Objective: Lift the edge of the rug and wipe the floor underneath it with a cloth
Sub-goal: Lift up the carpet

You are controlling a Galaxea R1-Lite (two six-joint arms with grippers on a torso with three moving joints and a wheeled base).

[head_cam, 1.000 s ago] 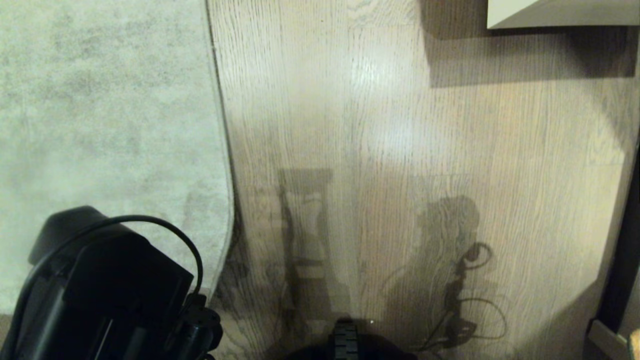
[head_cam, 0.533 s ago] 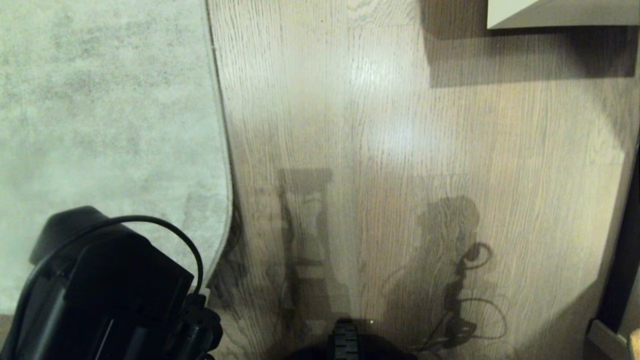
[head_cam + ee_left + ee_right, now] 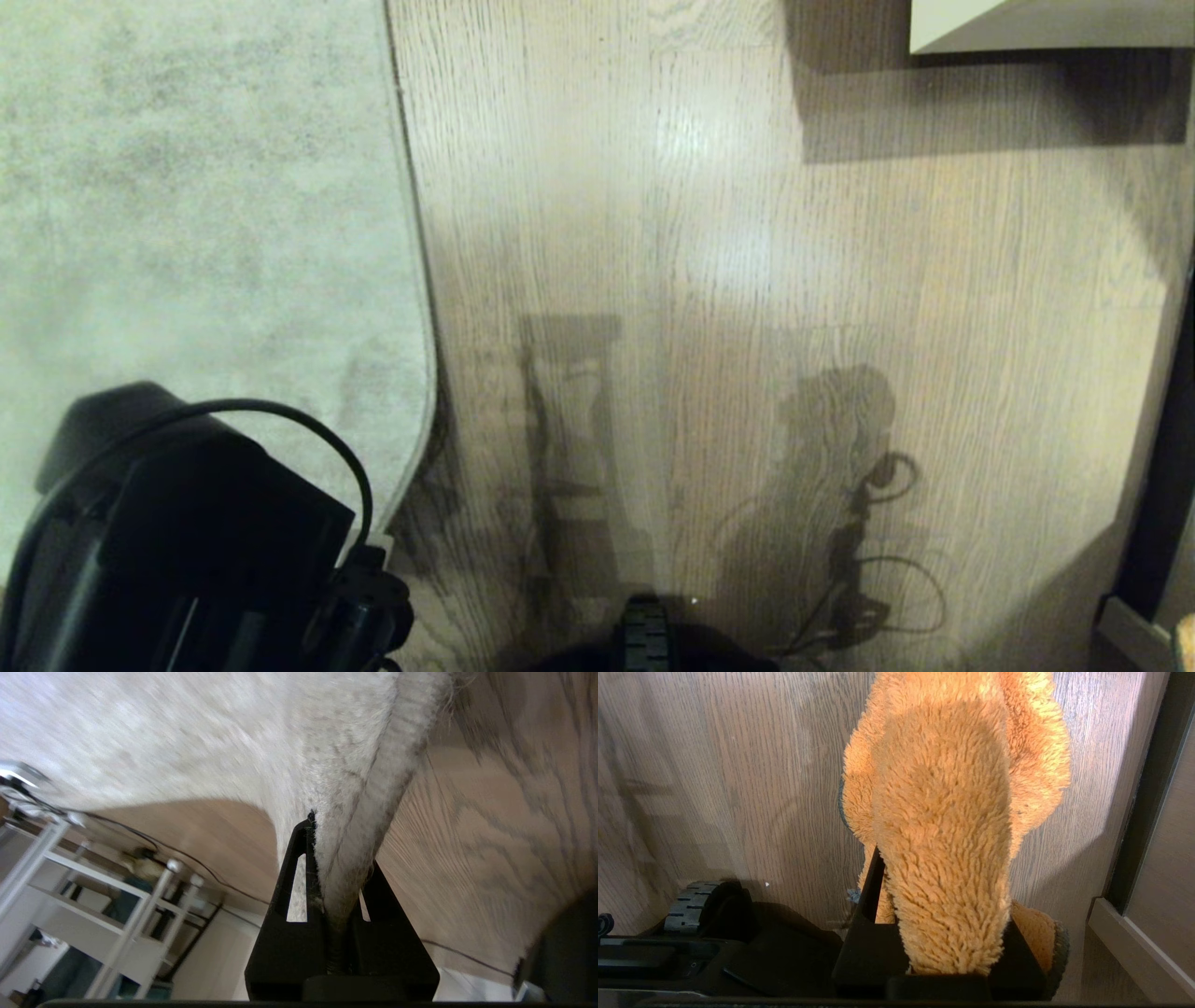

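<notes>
Left wrist view shows the left gripper (image 3: 338,877) clamped on the rug edge (image 3: 373,807) above the floor (image 3: 490,835), while the right gripper (image 3: 941,933) grips the cloth (image 3: 948,812).

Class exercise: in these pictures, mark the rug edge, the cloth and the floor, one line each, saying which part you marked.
rug edge (image 3: 373,807), left wrist view: bound border just beyond the closed jaws.
cloth (image 3: 943,826), right wrist view: middle of the orange pile.
floor (image 3: 747,280), head view: bare planks right of the rug.

Head downward, wrists close, sharing floor (image 3: 747,233)
</notes>
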